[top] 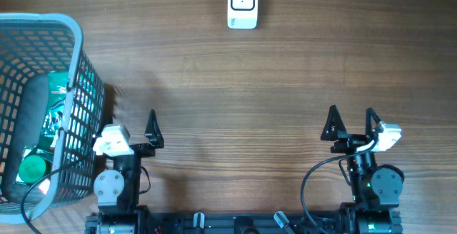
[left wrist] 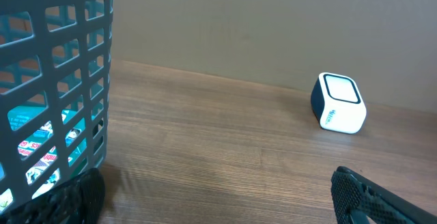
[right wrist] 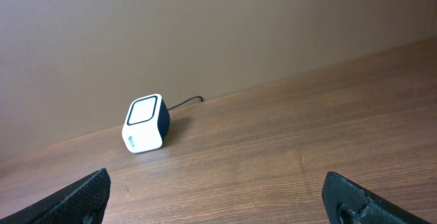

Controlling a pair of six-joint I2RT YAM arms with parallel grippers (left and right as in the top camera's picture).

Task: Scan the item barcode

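Note:
The barcode scanner (top: 242,4), a small white box with dark sides, stands at the far edge of the table; it also shows in the left wrist view (left wrist: 339,103) and the right wrist view (right wrist: 145,123). The items lie in the blue-grey mesh basket (top: 75,56) at the left: a green packet (top: 56,116), a green-capped thing (top: 32,168) and a dark shape. Teal packets (left wrist: 41,142) show through the basket wall (left wrist: 68,60). My left gripper (top: 132,123) (left wrist: 218,203) is open beside the basket, holding nothing. My right gripper (top: 351,116) (right wrist: 218,200) is open over bare wood.
A thin cable (right wrist: 186,102) runs from the scanner to the back wall. Both arm bases sit at the table's near edge. Bare wood lies between the grippers and the scanner.

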